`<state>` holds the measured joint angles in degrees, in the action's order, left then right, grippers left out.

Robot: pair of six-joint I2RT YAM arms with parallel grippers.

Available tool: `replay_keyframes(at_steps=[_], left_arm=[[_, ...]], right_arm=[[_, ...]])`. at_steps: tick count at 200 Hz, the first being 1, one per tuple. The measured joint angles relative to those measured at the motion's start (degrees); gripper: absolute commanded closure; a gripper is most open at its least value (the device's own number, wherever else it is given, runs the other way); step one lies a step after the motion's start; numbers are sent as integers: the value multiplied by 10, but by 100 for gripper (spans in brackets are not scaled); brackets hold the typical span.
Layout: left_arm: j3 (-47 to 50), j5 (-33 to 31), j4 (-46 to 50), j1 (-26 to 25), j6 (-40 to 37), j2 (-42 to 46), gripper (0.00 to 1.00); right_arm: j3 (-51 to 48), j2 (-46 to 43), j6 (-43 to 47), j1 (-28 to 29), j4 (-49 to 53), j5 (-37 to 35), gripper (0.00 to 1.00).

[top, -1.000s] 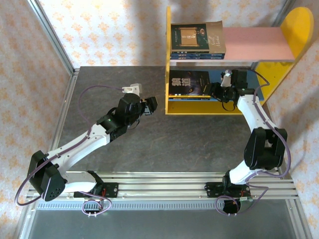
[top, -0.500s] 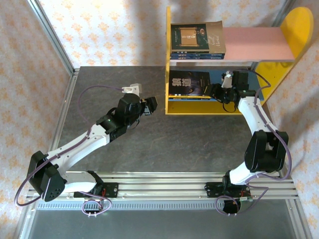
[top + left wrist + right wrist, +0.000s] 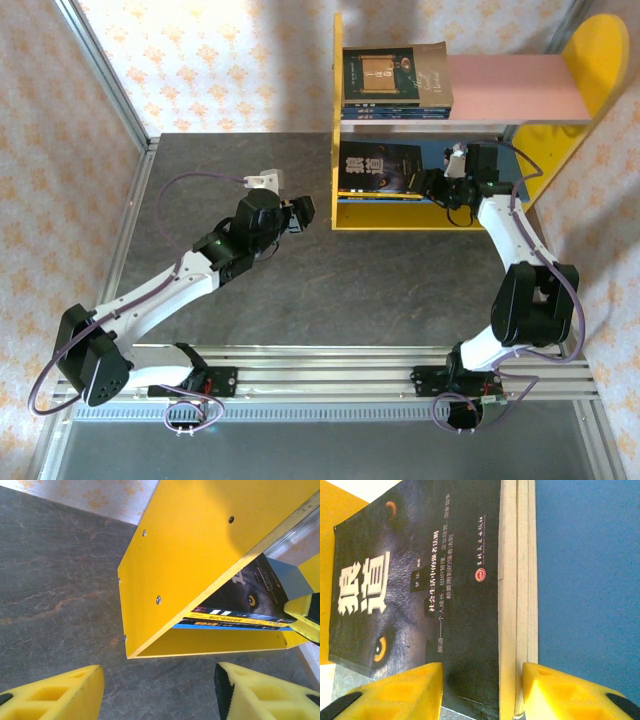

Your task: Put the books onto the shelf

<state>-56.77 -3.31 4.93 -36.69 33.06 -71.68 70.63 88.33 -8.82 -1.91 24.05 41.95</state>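
- Currently I see the shelf (image 3: 337, 120) standing at the far right of the table (image 3: 250, 160), with the pink board (image 3: 515, 88) farther back and the blue board (image 3: 590, 580) nearer.
- At the left end of the pink board, against the yellow side panel, lies a small stack with the brown book (image 3: 395, 72) on top. I make out blue spines beneath it, but I cannot tell how many.
- At the left end of the blue board lies a second flat stack, with the wolf book (image 3: 385, 165) face up on top. My right wrist view shows the page edges of more books under it. My left wrist view shows a yellow-lettered spine and a blue one there.
- My right gripper (image 3: 440, 186) is at the right edge of that stack, its jaws part-way apart and straddling the fore edge. One finger (image 3: 395, 692) is over the wolf cover, the other over the blue board just beside the pages. Nothing is pinched between them. I cannot tell whether a tip touches the book.
- My left gripper (image 3: 300, 212) hangs over the table just left of the shelf's left panel, pointing toward it. Its jaws stand well apart with tabletop between them, and it holds nothing.
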Motion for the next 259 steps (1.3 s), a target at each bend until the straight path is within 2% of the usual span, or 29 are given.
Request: replay_keyframes(at_steps=[38,76,97,120,149,156,162,185,223,259], left_arm=[[0,-1,0,0,-2,5,39],[0,-7,12,9,-27,19,38],[-5,-9,24,29,-46,23,36],[-34,-10,57,52,-75,18,29],[-80,-12,91,64,-113,10,15],[-89,-15,99,65,-122,10,10],[-95,-16,104,66,-129,10,3],[-114,-17,130,78,-151,11,1],[-145,-23,205,132,-167,16,1],[-150,-83,247,184,-189,45,1]], right_arm=[[-4,-16,-2,-2,3,-27,47],[-39,-111,-1,-14,21,-81,43],[-70,-177,-2,-18,33,-107,28],[-111,-245,-10,-18,44,-132,13],[-142,-312,-5,-18,82,-172,5],[-144,-325,-3,-19,94,-187,5],[-146,-337,-4,-20,102,-199,0],[-150,-377,-10,-30,121,-242,1],[-148,-394,-21,-47,147,-304,1],[-148,-396,-21,-50,151,-319,1]])
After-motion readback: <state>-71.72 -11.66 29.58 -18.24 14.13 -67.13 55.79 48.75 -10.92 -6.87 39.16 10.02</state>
